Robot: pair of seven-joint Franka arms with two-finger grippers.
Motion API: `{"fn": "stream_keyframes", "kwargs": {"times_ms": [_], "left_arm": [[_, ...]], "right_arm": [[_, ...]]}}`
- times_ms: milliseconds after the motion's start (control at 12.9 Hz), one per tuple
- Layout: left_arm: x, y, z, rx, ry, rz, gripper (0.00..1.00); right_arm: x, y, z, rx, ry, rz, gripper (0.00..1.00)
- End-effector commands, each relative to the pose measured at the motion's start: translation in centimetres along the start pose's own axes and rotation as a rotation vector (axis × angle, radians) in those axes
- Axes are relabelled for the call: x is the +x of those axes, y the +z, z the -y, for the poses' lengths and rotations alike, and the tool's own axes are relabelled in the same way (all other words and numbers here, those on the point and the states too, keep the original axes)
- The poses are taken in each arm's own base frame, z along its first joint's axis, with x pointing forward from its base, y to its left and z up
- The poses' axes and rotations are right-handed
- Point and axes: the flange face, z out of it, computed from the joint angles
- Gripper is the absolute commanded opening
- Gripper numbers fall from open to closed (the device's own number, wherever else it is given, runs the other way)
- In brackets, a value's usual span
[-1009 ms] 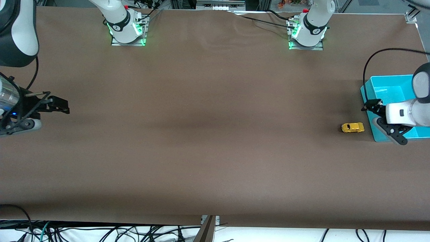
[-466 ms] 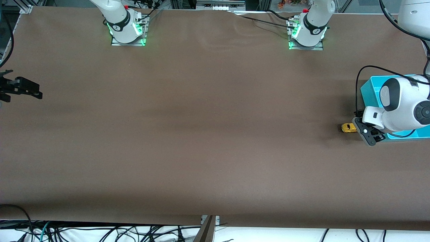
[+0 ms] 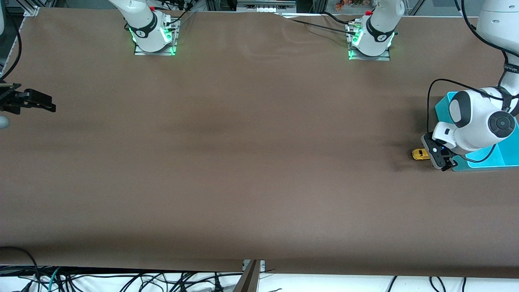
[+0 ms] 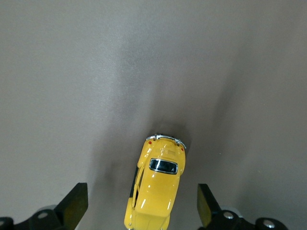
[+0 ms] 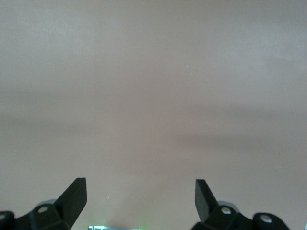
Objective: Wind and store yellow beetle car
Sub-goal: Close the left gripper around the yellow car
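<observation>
While the yellow beetle car (image 3: 420, 154) sits on the brown table cloth (image 3: 251, 162) toward the left arm's end of the table, the left gripper (image 3: 440, 159) is right over its end that faces the teal bin (image 3: 492, 159), still a little above the cloth. Front view: gripper body covers part of the car, so only the end pointing away from the bin shows. Left wrist view gives more: car (image 4: 154, 189) lies between the two dark fingertips (image 4: 73, 205), w/ clear cloth showing on both sides of the body. Jaws spread wide, much wider than the car, nothing gripped, no contact visible. Car upright on its wheels, dark window and chrome bumper visible at one end.

Teal bin stands just beside the car, at the table's edge on the left arm's end; left arm's wrist hides much of it, so contents can't be told.

Right gripper (image 3: 38, 101) waits over the cloth at the right arm's end of the table, well apart from car and bin. Right wrist view: its fingertips (image 5: 73, 196) also spread wide, holding nothing, only bare cloth under it.
</observation>
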Motion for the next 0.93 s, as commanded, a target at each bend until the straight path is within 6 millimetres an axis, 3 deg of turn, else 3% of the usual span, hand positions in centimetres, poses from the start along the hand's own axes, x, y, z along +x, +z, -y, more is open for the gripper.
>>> {"fn": "stream_keyframes", "kwargs": {"times_ms": [0, 311, 388, 543, 621, 854], "left_arm": [[-0.6, 0.5, -1.6, 0.034, 0.033, 0.005, 1.00], [-2.6, 2.5, -1.6, 0.055, 0.038, -0.006, 0.99], [-2.6, 2.7, -1.6, 0.057, 0.042, -0.008, 0.91], [-2.5, 3.0, -1.7, 0.054, 0.044, -0.010, 0.36], [-2.4, 3.1, -1.7, 0.053, 0.045, -0.011, 0.20], [-2.2, 2.4, -1.6, 0.059, 0.050, -0.011, 0.11]], "right_arm": [[-2.0, -0.5, 0.4, -0.001, 0.057, -0.011, 1.00], [-1.8, -0.6, 1.8, -0.003, 0.087, -0.013, 1.00], [-1.4, -0.4, 1.9, -0.003, 0.074, -0.008, 1.00], [-0.8, -0.5, 1.6, -0.008, 0.078, -0.014, 1.00], [-0.6, -0.3, 1.6, -0.010, 0.076, -0.012, 1.00], [-0.3, -0.2, 1.5, -0.009, 0.078, -0.014, 1.00]]}}
